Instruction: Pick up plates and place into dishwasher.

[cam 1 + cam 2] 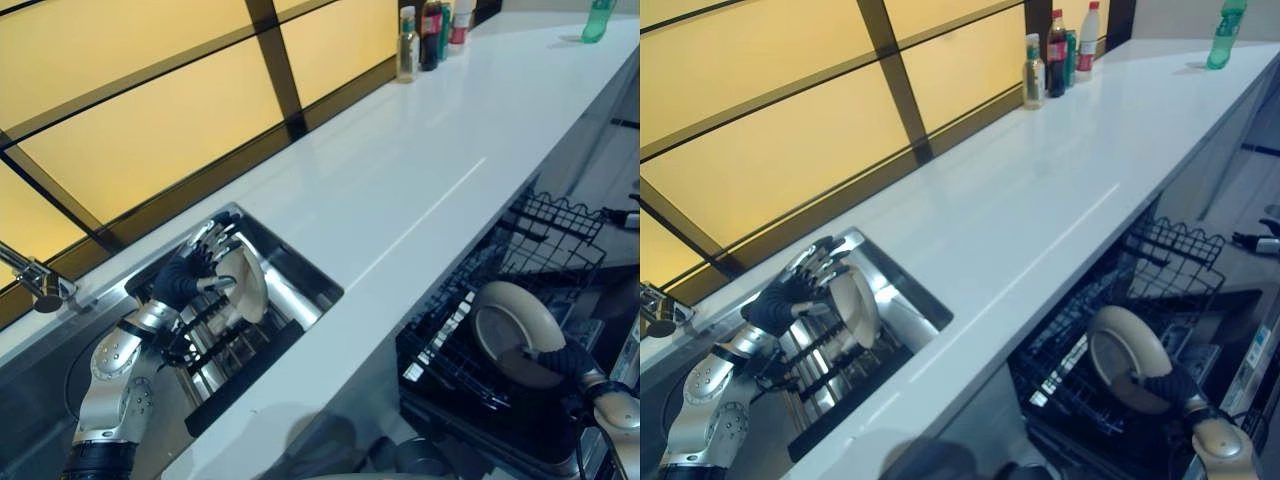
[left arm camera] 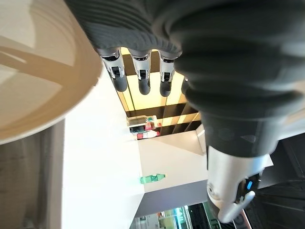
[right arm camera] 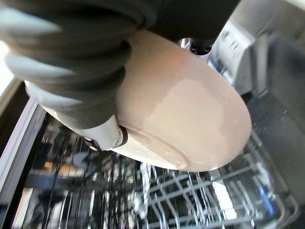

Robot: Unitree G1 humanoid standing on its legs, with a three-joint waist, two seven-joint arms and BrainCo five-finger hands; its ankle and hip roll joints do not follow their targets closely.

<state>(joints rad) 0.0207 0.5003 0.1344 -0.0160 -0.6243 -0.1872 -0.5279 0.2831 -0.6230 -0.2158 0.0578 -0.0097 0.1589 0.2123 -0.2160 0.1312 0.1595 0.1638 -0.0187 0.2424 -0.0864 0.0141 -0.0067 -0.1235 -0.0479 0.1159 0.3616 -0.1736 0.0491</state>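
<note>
Right wrist view: my right hand (image 3: 81, 71) is gripping a round beige ceramic plate (image 1: 515, 325) over the black wire dishwasher rack (image 1: 470, 340), lower right; next I'm slotting it upright. My left hand (image 1: 190, 270), fingers straight, is touching another beige plate (image 1: 245, 290) in the steel sink (image 1: 300, 290).

No text, number or sign can be read; the labels on the bottles (image 1: 1055, 55) are too small.

Left hand (image 1: 185, 275) open, right hand (image 1: 560, 362) clenched.
</note>
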